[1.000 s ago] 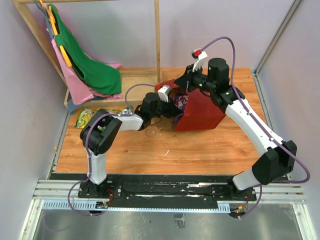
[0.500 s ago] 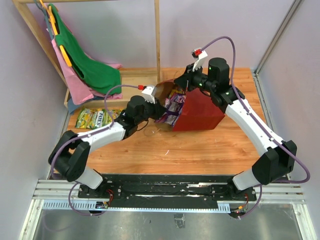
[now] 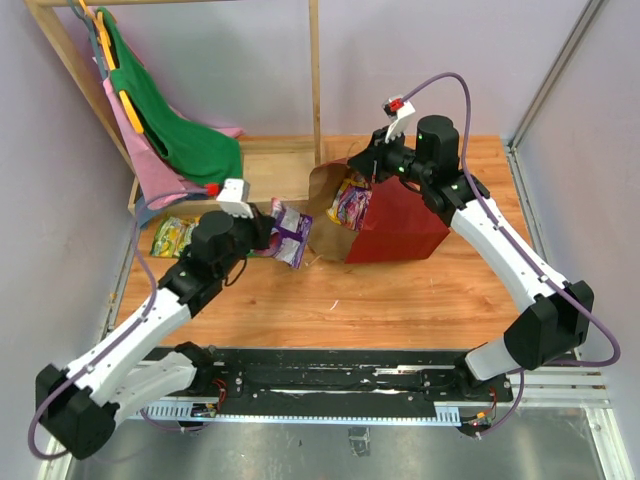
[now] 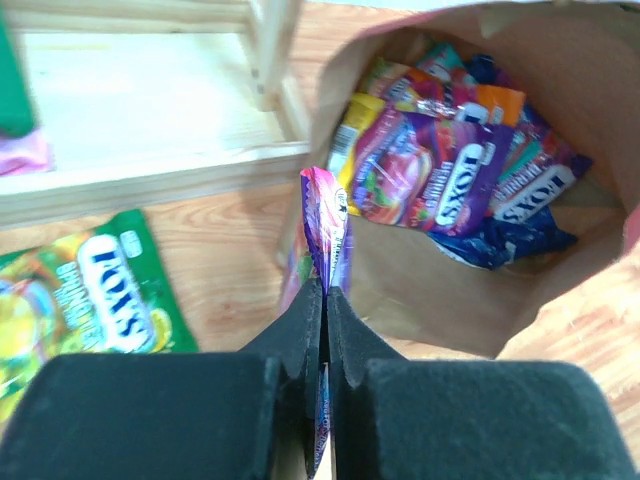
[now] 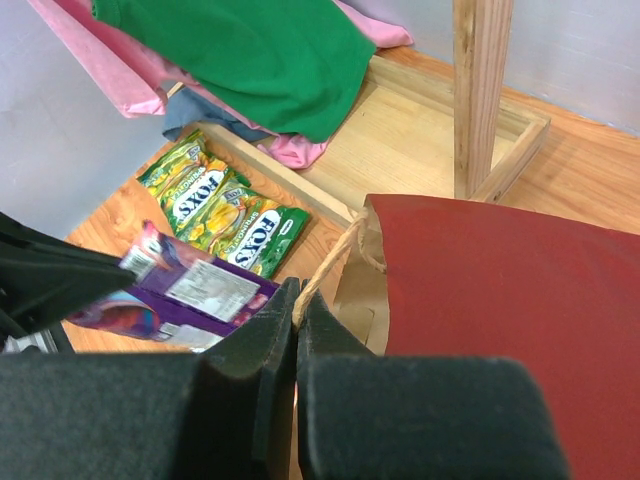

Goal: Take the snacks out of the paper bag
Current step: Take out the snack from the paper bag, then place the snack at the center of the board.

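**A:** What sits around the paper bag [image 3: 400,225]?

**B:** A wooden rack [image 3: 316,80] stands in the upper left of the overhead view. A green cloth [image 3: 190,135] and a pink cloth [image 3: 150,165] hang from it. The rack's flat base lies just beside the bag's mouth. Green packets [image 3: 175,237] lie on the table [image 3: 400,300] at the left, near that base.

**A:** Anything in the way?

**B:** The rack's post and base edge stand close to the open mouth. The left arm [image 3: 150,320] crosses the lower left.

**A:** How does the bag look?

**B:** It is in the middle of the view, tilted, with its mouth facing left. It is dark red outside and brown inside. A heap of packets [image 4: 440,170] fills it: purple, orange, yellow and one blue.

**A:** And the pincers?

**B:** The left gripper [image 4: 325,300] is clamped narrow on a purple packet [image 4: 325,225]. It holds the packet edge-up outside the bag, between the mouth and the green packets. The right gripper [image 5: 297,300] is pinched tight on the bag's tan handle [image 5: 340,255] at the top rim.
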`<control>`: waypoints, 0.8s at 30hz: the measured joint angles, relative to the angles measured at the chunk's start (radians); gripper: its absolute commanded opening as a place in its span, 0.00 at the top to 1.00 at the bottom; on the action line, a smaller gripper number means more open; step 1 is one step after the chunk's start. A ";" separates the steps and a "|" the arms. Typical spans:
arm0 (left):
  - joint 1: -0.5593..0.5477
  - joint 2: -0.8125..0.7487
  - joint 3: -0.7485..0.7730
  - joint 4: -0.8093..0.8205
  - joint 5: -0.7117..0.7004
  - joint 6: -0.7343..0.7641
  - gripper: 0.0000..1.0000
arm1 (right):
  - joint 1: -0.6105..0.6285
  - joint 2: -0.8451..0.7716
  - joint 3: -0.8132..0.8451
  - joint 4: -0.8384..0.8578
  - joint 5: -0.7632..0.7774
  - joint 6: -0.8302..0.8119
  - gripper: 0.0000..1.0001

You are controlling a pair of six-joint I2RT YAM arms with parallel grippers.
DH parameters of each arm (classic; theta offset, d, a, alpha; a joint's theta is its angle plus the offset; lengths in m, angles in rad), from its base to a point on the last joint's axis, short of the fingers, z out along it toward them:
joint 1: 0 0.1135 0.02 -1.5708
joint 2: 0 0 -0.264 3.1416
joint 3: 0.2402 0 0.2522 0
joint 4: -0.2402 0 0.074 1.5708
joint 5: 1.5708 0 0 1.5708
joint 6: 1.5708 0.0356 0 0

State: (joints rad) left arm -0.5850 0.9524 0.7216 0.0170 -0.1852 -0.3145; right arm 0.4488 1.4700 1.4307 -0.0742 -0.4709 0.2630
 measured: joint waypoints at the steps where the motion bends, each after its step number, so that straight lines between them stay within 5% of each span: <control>1: 0.018 -0.034 0.000 -0.036 -0.004 -0.008 0.98 | 0.000 0.000 -0.001 0.000 0.000 -0.002 0.99; 16: 0.463 -0.150 0.032 -0.452 0.173 -0.058 1.00 | 0.000 -0.036 -0.011 -0.061 0.007 -0.086 0.99; 24: 0.656 -0.125 0.047 -0.516 0.368 -0.042 0.99 | 0.000 -0.051 0.002 -0.100 0.009 -0.128 0.99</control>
State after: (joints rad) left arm 0.0711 0.8272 0.7681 -0.4988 0.1829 -0.3569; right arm 0.4488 1.4185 1.4322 -0.1738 -0.4618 0.1349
